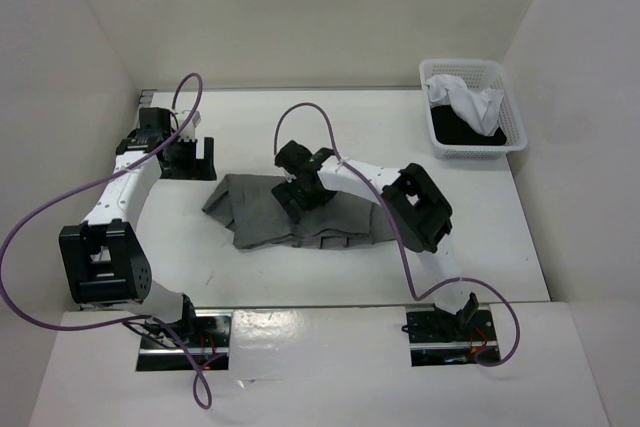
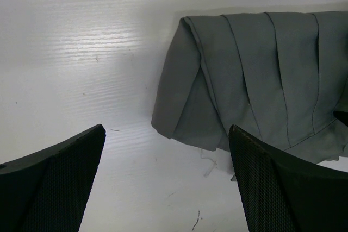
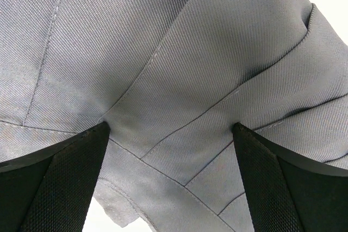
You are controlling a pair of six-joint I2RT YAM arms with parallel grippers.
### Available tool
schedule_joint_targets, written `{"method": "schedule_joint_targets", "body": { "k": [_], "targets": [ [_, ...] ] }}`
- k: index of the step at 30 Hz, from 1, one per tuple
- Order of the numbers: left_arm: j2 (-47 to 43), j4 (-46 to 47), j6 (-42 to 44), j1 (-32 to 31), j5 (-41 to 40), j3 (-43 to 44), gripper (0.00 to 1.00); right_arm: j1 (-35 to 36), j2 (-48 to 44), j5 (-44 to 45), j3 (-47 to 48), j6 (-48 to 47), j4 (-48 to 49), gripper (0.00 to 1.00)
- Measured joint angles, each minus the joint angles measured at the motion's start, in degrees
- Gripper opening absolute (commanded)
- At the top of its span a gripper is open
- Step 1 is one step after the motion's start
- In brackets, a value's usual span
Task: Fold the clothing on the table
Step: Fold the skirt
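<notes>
The clothing (image 1: 262, 213) is a dark grey pleated skirt, lying bunched in the middle of the white table (image 1: 500, 237). My right gripper (image 1: 305, 189) is down on its upper middle, jaws open. In the right wrist view the skirt (image 3: 179, 52) fills the frame and the gripper (image 3: 171, 125) straddles its pleats with nothing pinched. My left gripper (image 1: 190, 157) stands open just left of the skirt's back-left corner. In the left wrist view the gripper (image 2: 167, 129) is over bare table, and the skirt's folded end (image 2: 255, 80) lies ahead to the right.
A white basket (image 1: 513, 119) holding white and black garments stands at the back right. White panels wall the table on three sides. A purple cable (image 1: 40, 217) loops beside the left arm. The right arm's cable (image 1: 400, 247) arches over the skirt.
</notes>
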Motion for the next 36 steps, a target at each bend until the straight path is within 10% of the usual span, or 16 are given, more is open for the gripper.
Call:
{"method": "schedule_joint_targets", "body": {
  "k": [27,36],
  "targets": [
    [0.81,-0.31,4.66,-0.22,6.45,-0.33,1.0,-2.21,8.22,-2.29,15.45,-34.29,-9.14,0.99],
    [17.51,-1.66,11.58,-0.07,14.6,1.97,0.97,-5.95,8.37,-1.01,15.93,-36.52,-8.52,0.99]
  ]
}}
